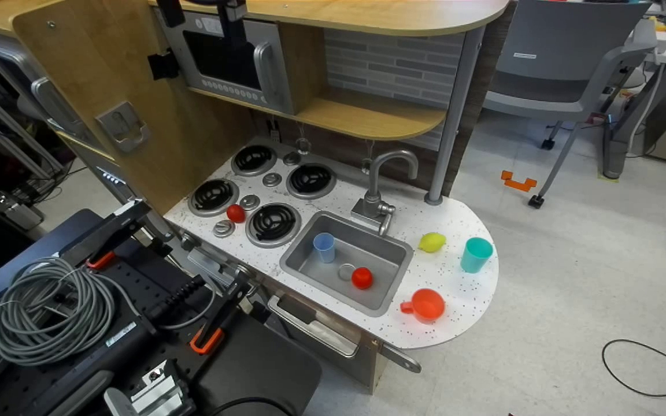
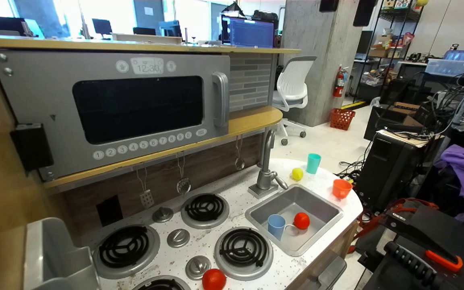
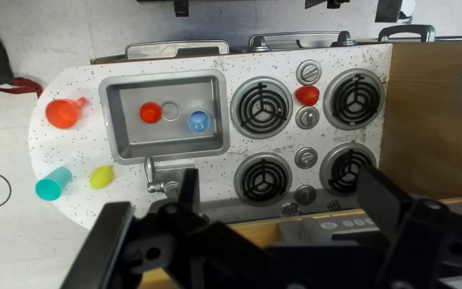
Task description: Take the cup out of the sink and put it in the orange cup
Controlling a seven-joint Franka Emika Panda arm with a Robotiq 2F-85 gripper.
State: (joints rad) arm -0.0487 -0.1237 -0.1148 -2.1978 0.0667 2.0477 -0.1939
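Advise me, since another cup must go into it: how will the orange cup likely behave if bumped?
The orange cup stands upright and is broader for its height than the teal cup, so it probably resists tipping. Looking like plastic, it is likely light and could slide on the counter. A knock on its jutting handle might swivel it.

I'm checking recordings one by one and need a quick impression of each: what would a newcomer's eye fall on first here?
Probably the orange cup, on the rounded end of the white countertop with its handle toward the sink. Next come the blue cup and a round red item, both inside the sink. A second red item may also draw the eye, lying between two burners.
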